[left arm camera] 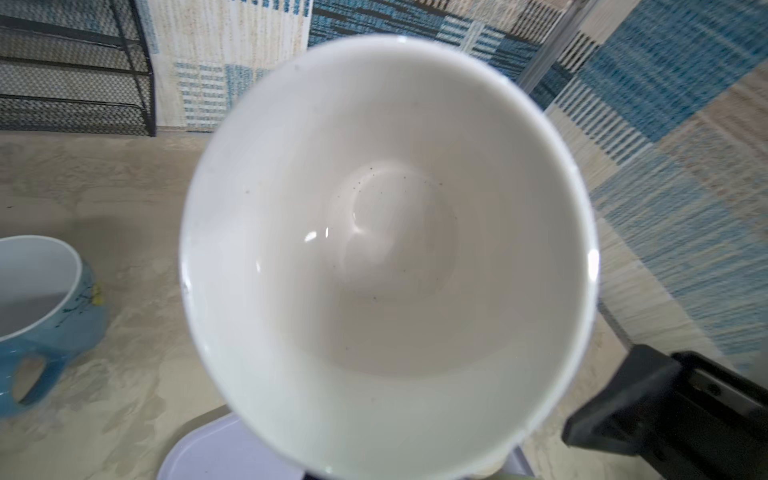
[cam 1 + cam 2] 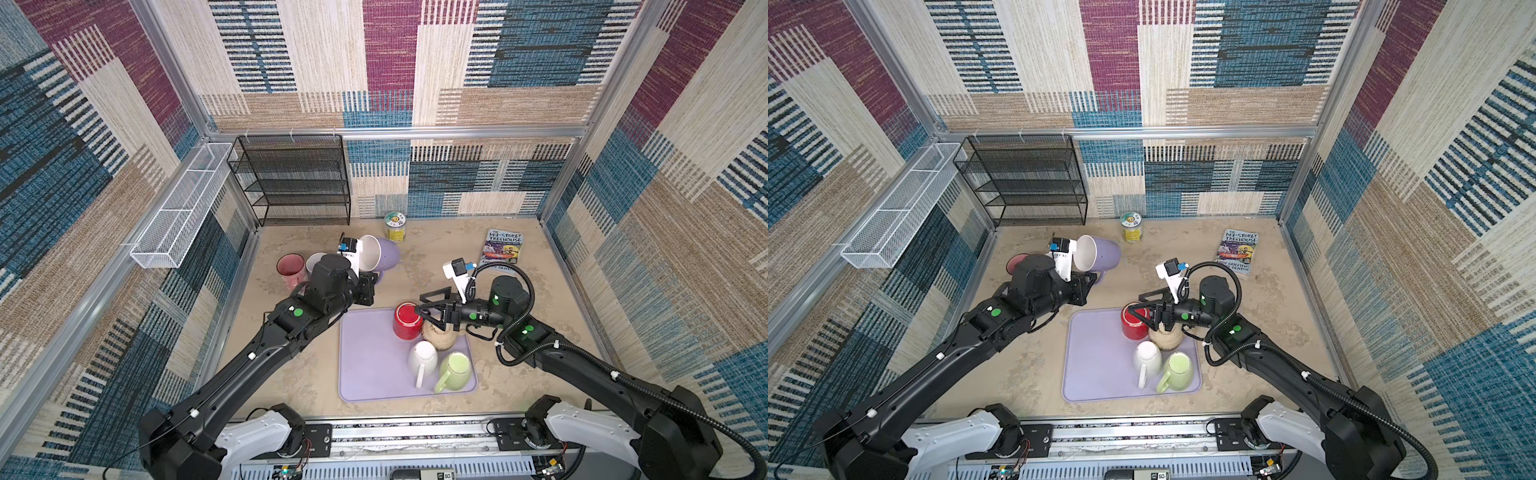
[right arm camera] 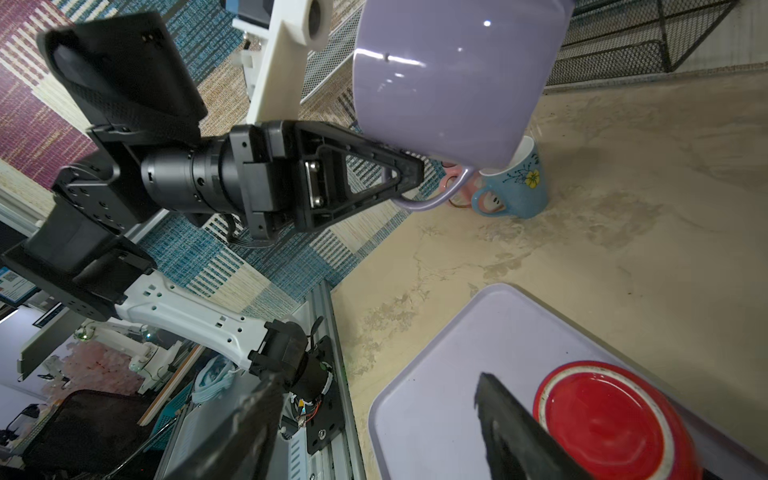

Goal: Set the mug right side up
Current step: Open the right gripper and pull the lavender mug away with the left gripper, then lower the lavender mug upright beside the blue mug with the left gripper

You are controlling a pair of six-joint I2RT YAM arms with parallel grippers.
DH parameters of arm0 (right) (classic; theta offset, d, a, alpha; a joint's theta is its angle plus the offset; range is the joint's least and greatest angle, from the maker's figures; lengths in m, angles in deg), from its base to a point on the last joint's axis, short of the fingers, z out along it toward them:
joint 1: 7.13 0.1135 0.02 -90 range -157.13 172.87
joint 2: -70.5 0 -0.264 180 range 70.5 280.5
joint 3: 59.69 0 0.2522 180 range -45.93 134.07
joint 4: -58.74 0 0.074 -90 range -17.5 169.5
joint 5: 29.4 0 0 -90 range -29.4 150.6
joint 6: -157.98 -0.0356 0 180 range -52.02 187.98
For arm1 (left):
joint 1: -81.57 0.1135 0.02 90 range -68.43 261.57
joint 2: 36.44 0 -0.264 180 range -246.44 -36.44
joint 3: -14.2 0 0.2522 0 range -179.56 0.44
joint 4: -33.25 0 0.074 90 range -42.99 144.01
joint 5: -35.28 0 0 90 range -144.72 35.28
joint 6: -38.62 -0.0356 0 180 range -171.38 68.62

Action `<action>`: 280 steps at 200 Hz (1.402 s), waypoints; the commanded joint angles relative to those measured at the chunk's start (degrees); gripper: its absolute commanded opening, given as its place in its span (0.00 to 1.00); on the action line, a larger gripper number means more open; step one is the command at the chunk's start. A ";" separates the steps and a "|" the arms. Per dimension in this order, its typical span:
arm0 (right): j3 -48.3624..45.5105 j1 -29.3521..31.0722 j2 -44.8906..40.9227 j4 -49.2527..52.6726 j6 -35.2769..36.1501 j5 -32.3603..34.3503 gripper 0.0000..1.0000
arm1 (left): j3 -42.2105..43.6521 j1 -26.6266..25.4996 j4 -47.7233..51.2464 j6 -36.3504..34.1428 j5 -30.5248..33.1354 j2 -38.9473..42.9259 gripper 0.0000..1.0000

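At the near end of the lavender tray (image 2: pixel 365 365), a green mug (image 2: pixel 457 370) and a white mug (image 2: pixel 423 358) are sitting side by side, and a beige mug (image 2: pixel 439 337) is standing just behind them. At the tray's far edge a red mug (image 2: pixel 407 320) is resting upside down, its base facing up. My right gripper (image 2: pixel 419 304) is hovering there with its jaws standing wide and nothing between them; in the right wrist view one finger (image 3: pixel 511 419) is sitting just beside the red base.

Beyond the tray, my left gripper (image 3: pixel 409 174) is pinching the handle of the purple mug (image 2: pixel 384 253), jaws closed tight on it. I am holding that mug clear of the table, tipped on its side, and its white inside is filling my left wrist view. To the left of it a blue mug (image 3: pixel 515 187) and a pink mug (image 2: pixel 289 268) are standing upright on the table (image 2: pixel 415 266), close together.

Farther back, a small jar (image 2: pixel 395 226) is standing near the back wall, and a book (image 2: pixel 500 249) is lying flat over to the right. A black mesh rack (image 2: pixel 295 178) is standing in the far left corner, with a white wire basket (image 2: pixel 178 208) hanging along the left wall.
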 commanded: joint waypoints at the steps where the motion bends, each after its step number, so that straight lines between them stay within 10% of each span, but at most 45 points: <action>1: -0.67 0.01 -0.17 1.42 1.99 1.09 0.78 | -3.14 0.24 4.25 -4.27 4.71 -2.47 0.00; 280: -4.59 0.01 2.02 5.59 7.73 8.71 0.81 | -21.77 10.73 15.85 1.28 18.19 -38.54 0.00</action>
